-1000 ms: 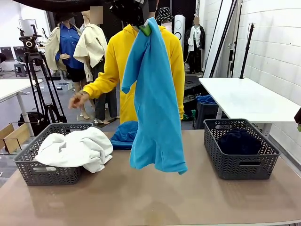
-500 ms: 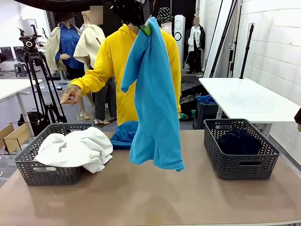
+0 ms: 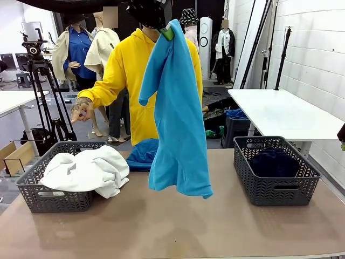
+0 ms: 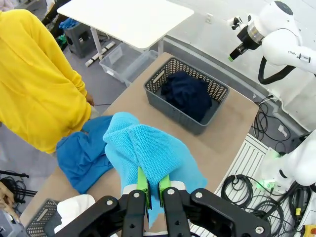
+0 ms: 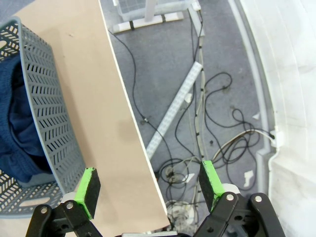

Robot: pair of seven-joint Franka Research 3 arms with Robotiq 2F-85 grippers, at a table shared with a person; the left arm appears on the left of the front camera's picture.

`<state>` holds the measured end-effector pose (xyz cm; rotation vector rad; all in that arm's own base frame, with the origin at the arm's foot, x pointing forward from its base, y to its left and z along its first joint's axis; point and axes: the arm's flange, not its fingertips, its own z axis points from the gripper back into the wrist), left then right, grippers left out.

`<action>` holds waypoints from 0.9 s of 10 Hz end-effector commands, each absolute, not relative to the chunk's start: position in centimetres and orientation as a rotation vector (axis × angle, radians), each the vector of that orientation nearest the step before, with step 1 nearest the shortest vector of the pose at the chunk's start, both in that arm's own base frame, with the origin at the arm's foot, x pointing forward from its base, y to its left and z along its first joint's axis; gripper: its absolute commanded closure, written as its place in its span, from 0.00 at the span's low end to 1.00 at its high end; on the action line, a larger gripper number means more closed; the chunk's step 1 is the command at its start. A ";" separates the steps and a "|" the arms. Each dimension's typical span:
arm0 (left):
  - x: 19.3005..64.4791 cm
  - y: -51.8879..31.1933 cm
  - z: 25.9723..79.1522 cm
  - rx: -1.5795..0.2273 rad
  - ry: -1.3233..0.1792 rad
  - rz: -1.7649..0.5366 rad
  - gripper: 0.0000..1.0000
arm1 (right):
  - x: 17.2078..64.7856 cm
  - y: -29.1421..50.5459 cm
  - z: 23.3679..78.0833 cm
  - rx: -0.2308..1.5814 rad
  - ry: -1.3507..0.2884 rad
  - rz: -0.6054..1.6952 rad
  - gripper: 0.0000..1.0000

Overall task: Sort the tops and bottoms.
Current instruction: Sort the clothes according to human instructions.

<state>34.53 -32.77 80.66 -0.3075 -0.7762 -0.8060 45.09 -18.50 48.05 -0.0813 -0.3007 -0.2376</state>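
With left hand point(image 4: 153, 186) clamped on blue top point(image 3: 178, 124), swing above basket point(image 3: 27, 187) holding white shirt point(image 3: 86, 170), lower, release; right hand point(image 5: 148, 185) spread.

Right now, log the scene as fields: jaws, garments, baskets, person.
left jaws: shut on held blue top, hanging above the table
right jaws: open, empty, at the table's edge
left basket: white shirt
right basket: dark navy garment
on table: second blue top, beside left basket
person's hand: raised, behind left basket
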 end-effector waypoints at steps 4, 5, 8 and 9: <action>34.6 -32.7 81.3 -0.302 -0.790 -0.798 1.00 | 45.1 -18.5 48.0 -0.092 -0.295 -0.227 0.00; 34.6 -32.7 81.3 -0.302 -0.790 -0.798 1.00 | 45.1 -18.5 48.0 -0.092 -0.295 -0.227 0.00; 34.6 -32.8 80.7 -0.308 -0.776 -0.806 1.00 | 45.1 -18.5 48.0 -0.092 -0.295 -0.227 0.00; 35.8 -31.5 81.8 -0.294 -0.820 -0.763 1.00 | 45.1 -18.5 48.0 -0.092 -0.295 -0.227 0.00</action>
